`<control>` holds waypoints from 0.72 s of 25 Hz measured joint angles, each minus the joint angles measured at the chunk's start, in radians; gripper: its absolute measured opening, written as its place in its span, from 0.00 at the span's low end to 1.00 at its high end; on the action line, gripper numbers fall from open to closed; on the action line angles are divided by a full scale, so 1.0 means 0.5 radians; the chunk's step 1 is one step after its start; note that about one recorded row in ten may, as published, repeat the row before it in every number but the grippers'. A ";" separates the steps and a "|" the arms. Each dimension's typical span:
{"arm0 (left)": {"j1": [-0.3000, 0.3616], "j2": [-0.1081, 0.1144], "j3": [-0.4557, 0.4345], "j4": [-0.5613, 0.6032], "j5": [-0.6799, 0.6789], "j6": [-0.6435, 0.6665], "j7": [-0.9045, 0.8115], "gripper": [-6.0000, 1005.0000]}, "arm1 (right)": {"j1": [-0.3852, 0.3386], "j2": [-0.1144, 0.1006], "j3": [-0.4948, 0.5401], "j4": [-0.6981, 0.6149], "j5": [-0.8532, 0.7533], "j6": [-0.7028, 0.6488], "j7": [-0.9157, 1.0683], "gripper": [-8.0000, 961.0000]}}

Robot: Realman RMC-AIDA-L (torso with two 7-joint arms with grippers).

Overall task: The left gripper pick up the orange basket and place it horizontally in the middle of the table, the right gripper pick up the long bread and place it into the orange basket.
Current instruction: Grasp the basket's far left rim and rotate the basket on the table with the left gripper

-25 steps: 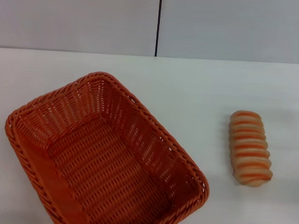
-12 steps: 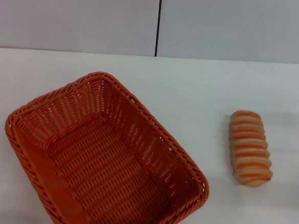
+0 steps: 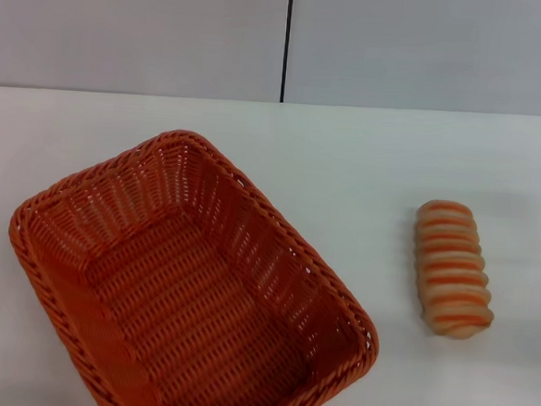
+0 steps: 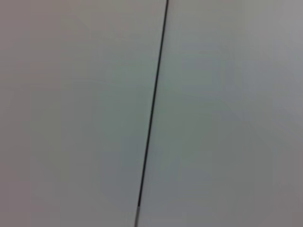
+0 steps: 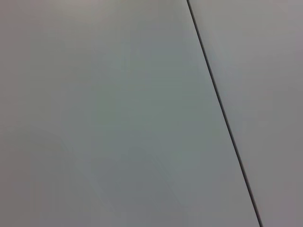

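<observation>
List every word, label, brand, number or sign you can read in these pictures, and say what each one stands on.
None: no text, label, number or sign shows in any view.
The basket is plain orange weave.
The bread has only stripes.
The table and the wall are bare of print.
Both wrist views show only wall panels and a dark seam.

Only a grey panelled wall [image 5: 109, 118], plain and even in tone. One thin dark seam [image 5: 222, 113] between two panels, slanting across (wider panel on one side, narrower strip on the other). No fingers visible.
</observation>
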 joint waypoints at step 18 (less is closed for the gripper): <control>-0.175 -0.017 0.929 1.332 0.006 -0.520 -1.479 0.68 | 0.123 -0.011 0.038 -0.265 0.032 0.038 0.037 0.73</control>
